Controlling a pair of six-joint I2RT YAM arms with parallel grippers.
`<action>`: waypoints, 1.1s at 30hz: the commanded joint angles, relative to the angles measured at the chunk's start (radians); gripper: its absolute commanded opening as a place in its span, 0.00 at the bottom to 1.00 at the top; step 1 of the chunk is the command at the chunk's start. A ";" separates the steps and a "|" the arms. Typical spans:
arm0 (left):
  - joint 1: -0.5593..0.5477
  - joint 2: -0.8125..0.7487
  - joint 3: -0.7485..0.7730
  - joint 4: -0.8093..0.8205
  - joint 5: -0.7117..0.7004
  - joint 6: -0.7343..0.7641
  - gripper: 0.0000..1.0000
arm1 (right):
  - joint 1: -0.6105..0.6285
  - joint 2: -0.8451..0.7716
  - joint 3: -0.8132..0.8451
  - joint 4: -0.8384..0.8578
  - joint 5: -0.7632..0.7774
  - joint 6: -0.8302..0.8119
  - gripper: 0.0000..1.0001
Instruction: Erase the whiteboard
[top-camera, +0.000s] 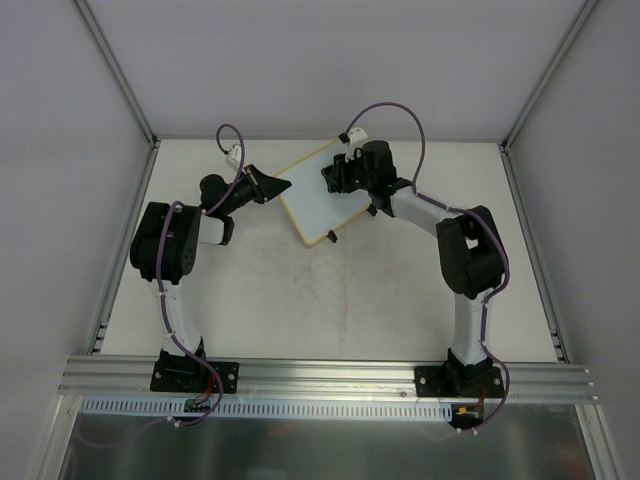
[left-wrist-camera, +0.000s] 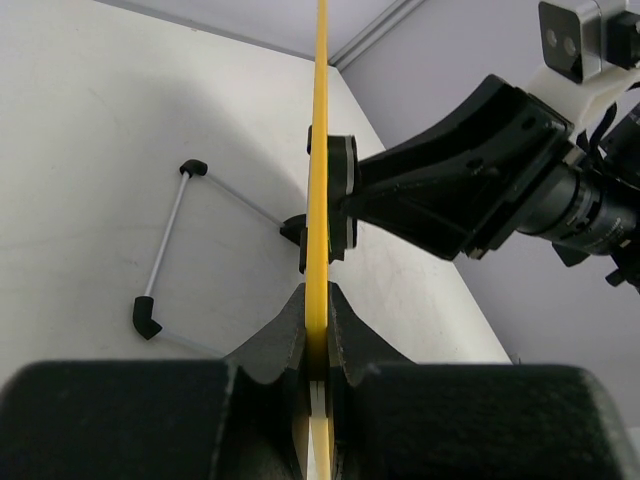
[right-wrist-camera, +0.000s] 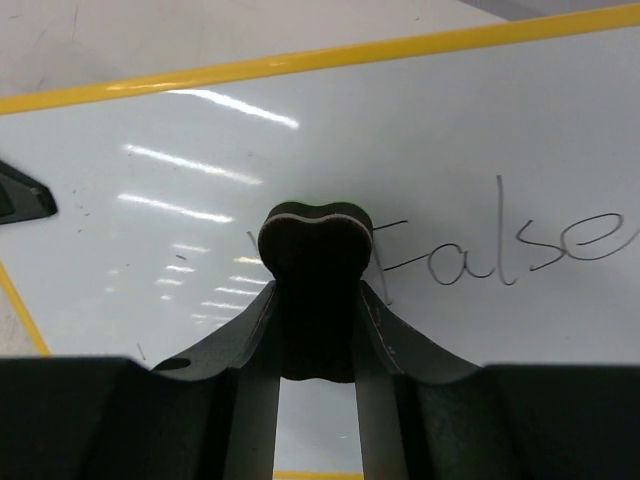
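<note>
The whiteboard (top-camera: 322, 193), white with a yellow frame, stands tilted at the back middle of the table. My left gripper (top-camera: 274, 186) is shut on its left edge; in the left wrist view the yellow frame (left-wrist-camera: 319, 180) runs edge-on between my fingers (left-wrist-camera: 275, 340). My right gripper (top-camera: 337, 176) is shut on a small black eraser (right-wrist-camera: 315, 262) and presses it on the board's face (right-wrist-camera: 420, 150), just left of the handwritten word "False" (right-wrist-camera: 500, 255). The right gripper also shows in the left wrist view (left-wrist-camera: 345, 190), against the board.
The board's wire stand with black feet (left-wrist-camera: 165, 250) sticks out behind it over the table (top-camera: 330, 300). Grey walls enclose the table on three sides. An aluminium rail (top-camera: 330, 375) runs along the near edge.
</note>
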 joint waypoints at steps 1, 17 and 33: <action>-0.013 -0.004 0.014 0.140 0.084 0.054 0.00 | -0.056 0.041 0.047 -0.029 0.051 0.004 0.00; -0.013 0.005 0.019 0.142 0.082 0.049 0.00 | 0.065 0.023 0.076 -0.129 0.005 -0.128 0.00; -0.015 0.005 0.022 0.154 0.078 0.036 0.00 | 0.211 -0.029 0.032 -0.184 -0.026 -0.117 0.00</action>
